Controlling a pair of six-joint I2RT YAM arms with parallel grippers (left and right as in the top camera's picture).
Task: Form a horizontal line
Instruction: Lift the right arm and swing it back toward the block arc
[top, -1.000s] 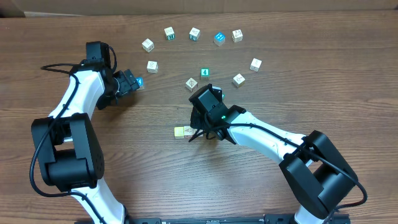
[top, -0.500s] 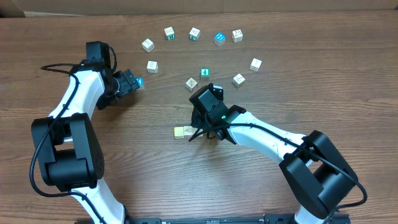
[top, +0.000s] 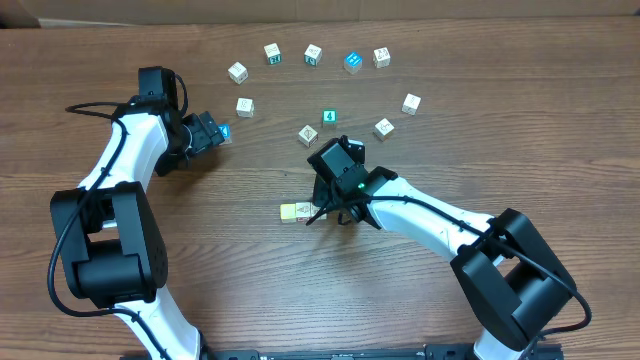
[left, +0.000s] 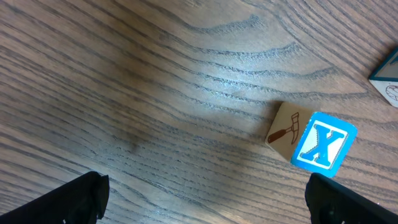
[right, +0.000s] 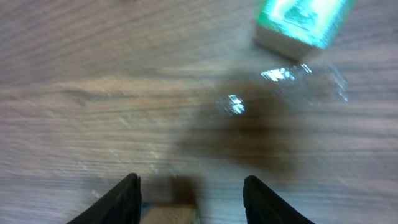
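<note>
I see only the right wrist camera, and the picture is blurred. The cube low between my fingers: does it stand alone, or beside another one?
Observer: Beside another. The overhead view shows a pale yellow cube with a whitish cube right next to it, both at the right gripper.
Operator: Are more cubes in that row?
Observer: Yes, a third lies together with those two. A loose whitish cube sits apart, farther up the table.
Operator: Where is the other arm?
Observer: The left gripper is far off on its own side. It is open, and a blue X cube lies just ahead of it.
</note>
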